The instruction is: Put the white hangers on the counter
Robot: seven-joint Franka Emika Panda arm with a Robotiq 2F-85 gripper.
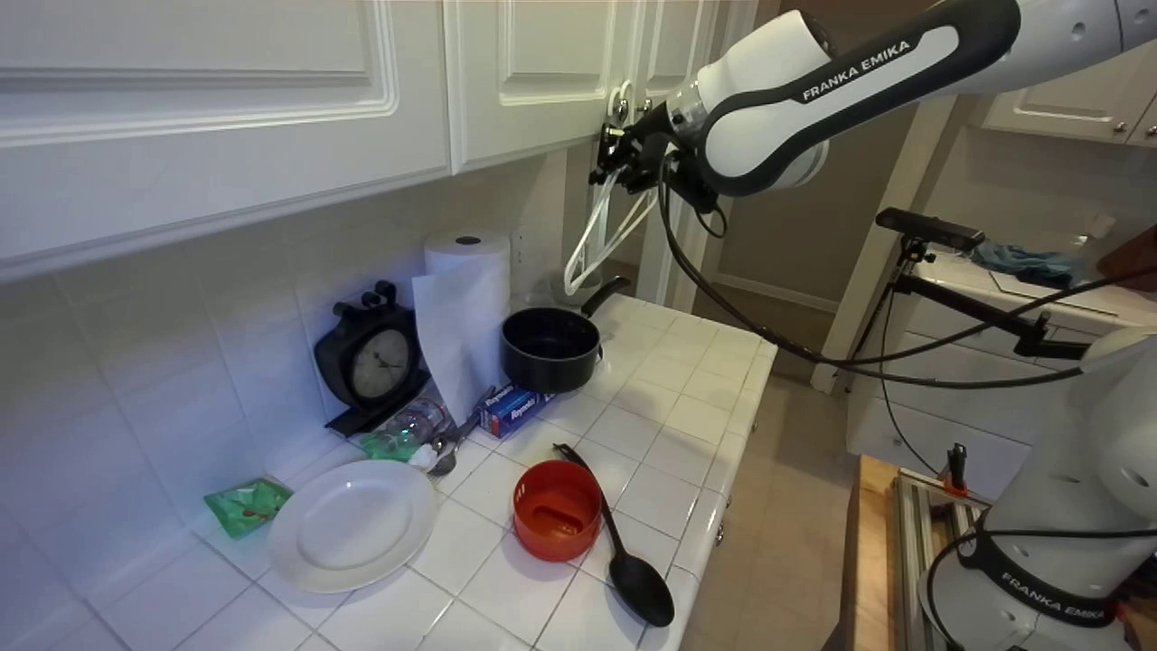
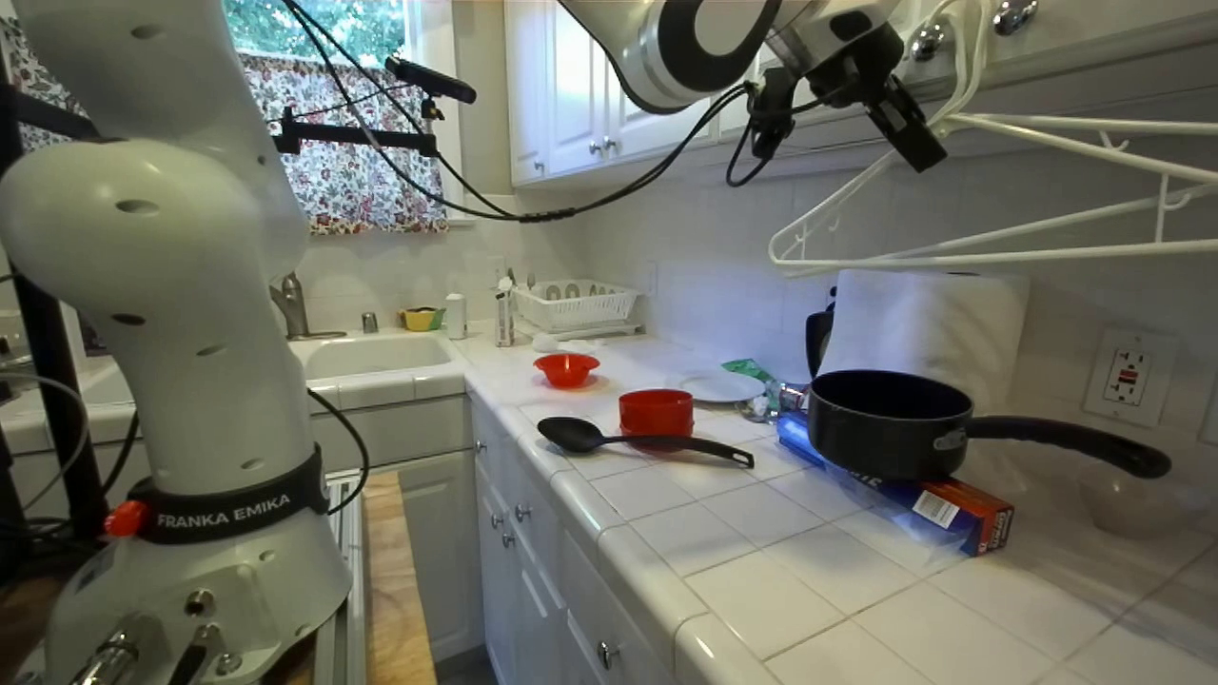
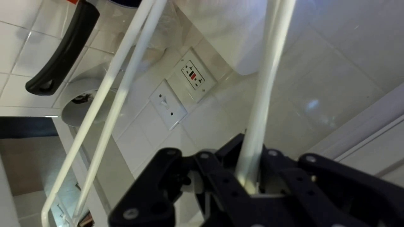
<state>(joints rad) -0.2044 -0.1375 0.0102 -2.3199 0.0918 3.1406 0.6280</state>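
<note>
Wrist view: your end effector (image 3: pixel 251 154) is pinching the white hangers (image 3: pixel 268 85), one pale bar running out from its grip. In both exterior views they hang in the air over the tiled surface (image 1: pixel 673 389), not yet set down. Mind the hooks (image 2: pixel 980 48): they rise at a cabinet knob (image 2: pixel 928 41), and you can't tell from here whether they loop around it. If they do, a straight downward pull could swing the door (image 1: pixel 551 54) open or twist the bunch from your grip. There's more than one hanger, so a stray could stay behind. The frames hang near the paper-towel roll (image 2: pixel 923 323) and above the black saucepan (image 1: pixel 551 362), so lowering straight down could snag the pan's handle (image 2: pixel 1056 435) and tip it, since it seems propped partly on the Reynolds box (image 1: pixel 513 411). Let go too high and they may scatter.
</note>
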